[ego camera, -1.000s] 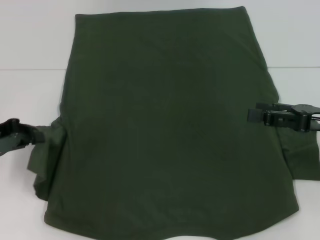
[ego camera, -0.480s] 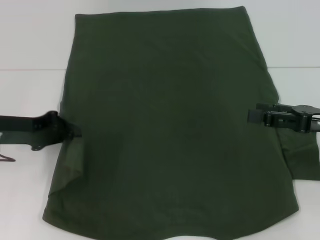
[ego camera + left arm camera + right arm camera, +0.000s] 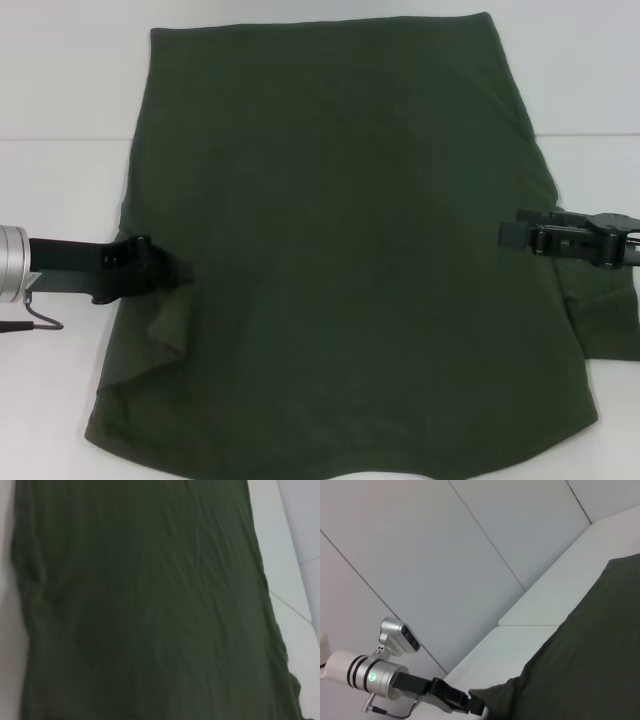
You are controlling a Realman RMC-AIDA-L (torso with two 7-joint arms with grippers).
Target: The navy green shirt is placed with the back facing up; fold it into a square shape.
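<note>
The navy green shirt point(image 3: 340, 250) lay spread across most of the white table point(image 3: 60, 170), its left sleeve folded in over the body. The left gripper point(image 3: 172, 274) reached in at that left edge, apparently clenched on the folded sleeve fabric, though the dark cloth hid the fingertips. The right gripper point(image 3: 508, 233) sat at the shirt's right edge; whether it was clenched could not be told.
</note>
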